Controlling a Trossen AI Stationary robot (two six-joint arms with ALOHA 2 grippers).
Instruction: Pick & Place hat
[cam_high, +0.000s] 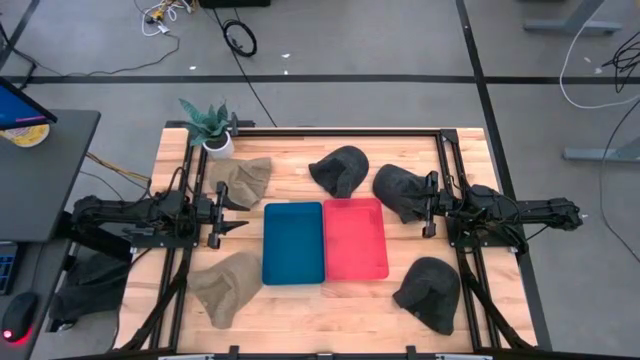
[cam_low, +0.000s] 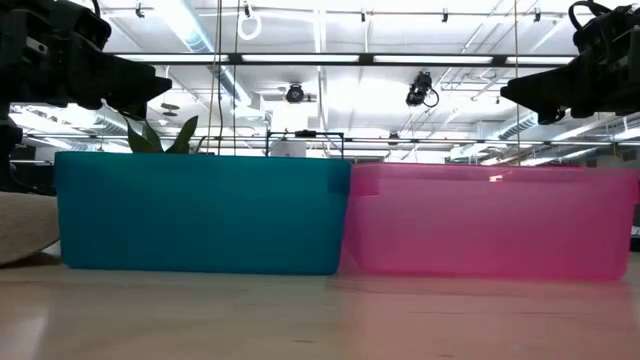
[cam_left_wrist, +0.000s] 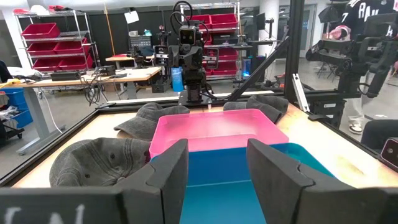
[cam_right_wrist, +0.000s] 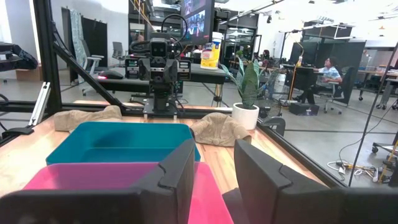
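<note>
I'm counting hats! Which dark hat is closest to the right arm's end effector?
The dark hat off the red bin's back right corner, lying right beside the right end effector. The other two dark hats sit farther off, at the table's back middle and front right.

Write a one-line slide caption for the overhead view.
Both arms wait at the table's sides, left hand and right hand empty, around blue bin and red bin, five hats scattered.

1. Blue bin (cam_high: 293, 243), pink-red bin (cam_high: 355, 238).
2. 2 tan hats: one (cam_high: 244, 178) by the plant, one (cam_high: 226, 285) at the front.
3. 3 dark grey hats (cam_high: 340, 168), (cam_high: 400, 190), (cam_high: 430, 292).
4. Green-leaved plant (cam_high: 205, 121), white pot (cam_high: 218, 146).
5. Light wooden table (cam_high: 340, 310).
</note>
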